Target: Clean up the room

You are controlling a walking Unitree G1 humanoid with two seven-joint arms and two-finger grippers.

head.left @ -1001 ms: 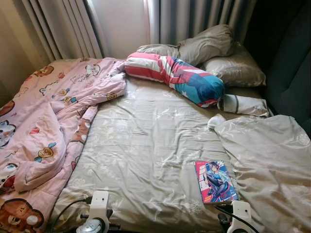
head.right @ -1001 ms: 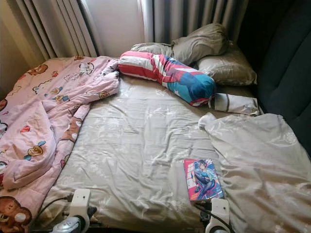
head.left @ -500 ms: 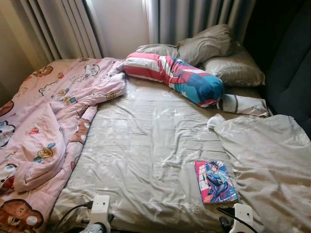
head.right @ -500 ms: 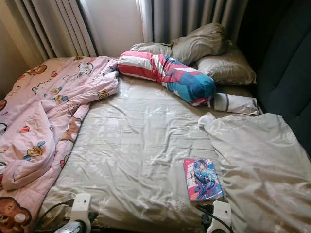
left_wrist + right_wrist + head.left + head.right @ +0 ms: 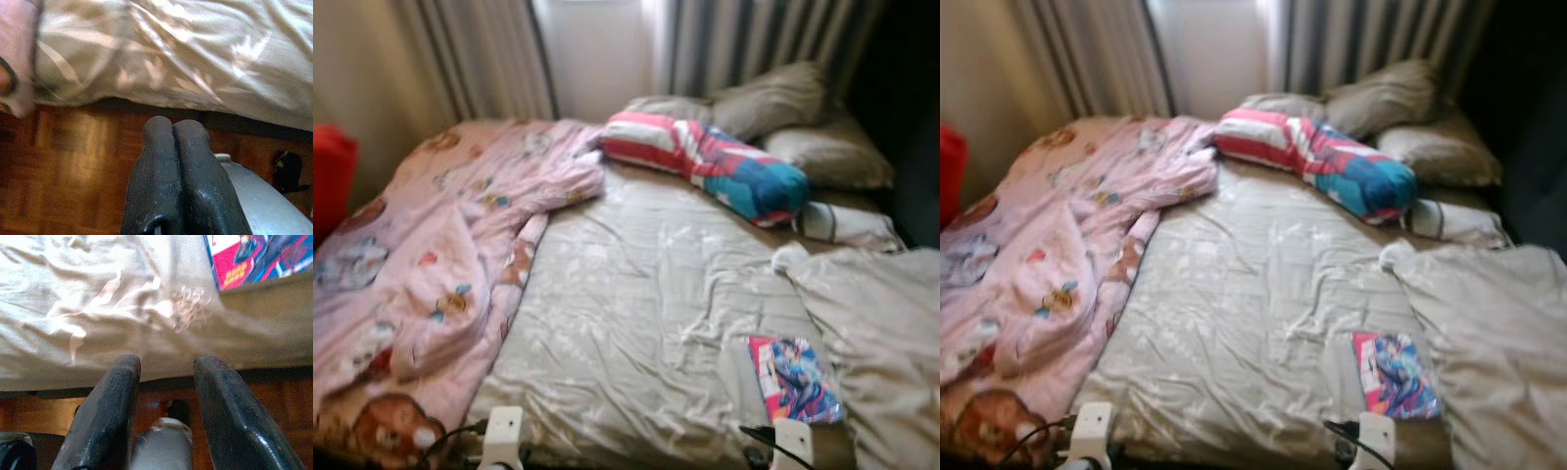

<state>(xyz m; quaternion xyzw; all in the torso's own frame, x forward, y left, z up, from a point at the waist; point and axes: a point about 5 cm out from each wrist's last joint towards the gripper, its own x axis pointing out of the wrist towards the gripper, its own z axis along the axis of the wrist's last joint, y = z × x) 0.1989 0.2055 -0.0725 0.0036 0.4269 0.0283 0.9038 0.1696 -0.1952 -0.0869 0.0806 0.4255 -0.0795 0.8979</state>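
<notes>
**Both grippers low at the foot of the bed**

A book lies on the bed near the foot edge, toward its right corner, beside a grey cover. A pink quilt lies along the left edge. The right gripper hangs with fingers apart over the wooden floor, holding nothing. The left gripper has its fingers pressed together, empty.

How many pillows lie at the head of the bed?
4: a striped bolster in front, a grey pillow behind it, another beside that, and one at the right edge. More may be hidden behind.
</notes>
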